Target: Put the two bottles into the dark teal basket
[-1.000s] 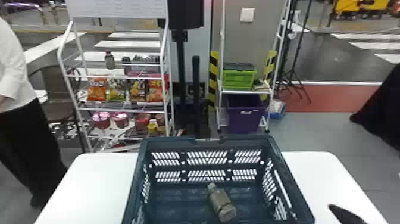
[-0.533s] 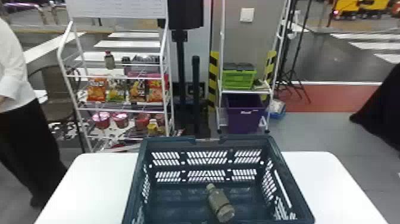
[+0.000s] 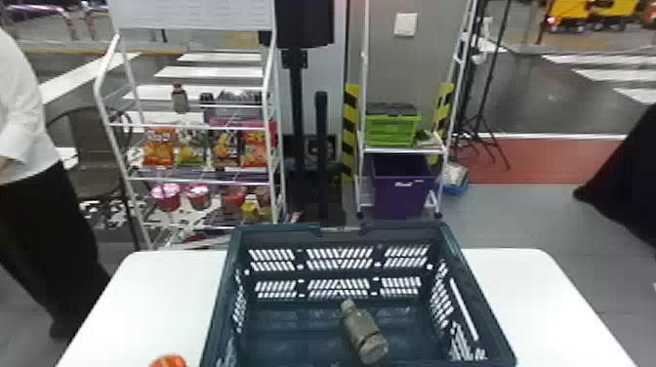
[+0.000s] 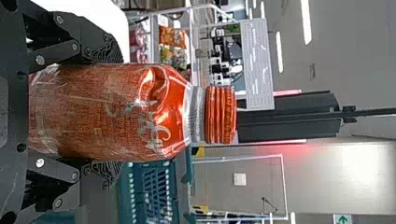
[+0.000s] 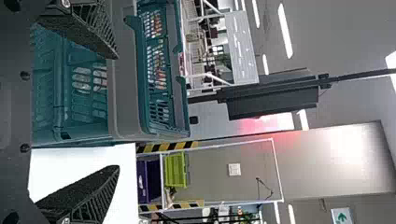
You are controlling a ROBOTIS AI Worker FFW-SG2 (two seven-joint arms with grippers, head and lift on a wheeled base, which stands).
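One bottle (image 3: 365,333), dull brown-grey, lies on its side on the floor of the dark teal basket (image 3: 451,273). The orange cap of the other bottle (image 3: 169,361) shows at the head view's bottom edge, left of the basket. In the left wrist view this orange-red bottle (image 4: 112,112) stands upright between the fingers of my left gripper (image 4: 106,112), which is shut on its body; the basket (image 4: 149,191) is beside it. My right gripper (image 5: 116,112) stands open with nothing between its fingers, near the basket's side wall (image 5: 70,116).
The basket sits on a white table (image 3: 527,293). Behind the table stand a snack rack (image 3: 188,178) at the left and a second rack (image 3: 404,150) holding a green crate (image 3: 390,129) and a purple bin (image 3: 402,190).
The orange cap has come into the head view at the bottom left. A dark gripper tip seen at the lower right a second ago has left that view. The lying bottle has stayed in about the same place.
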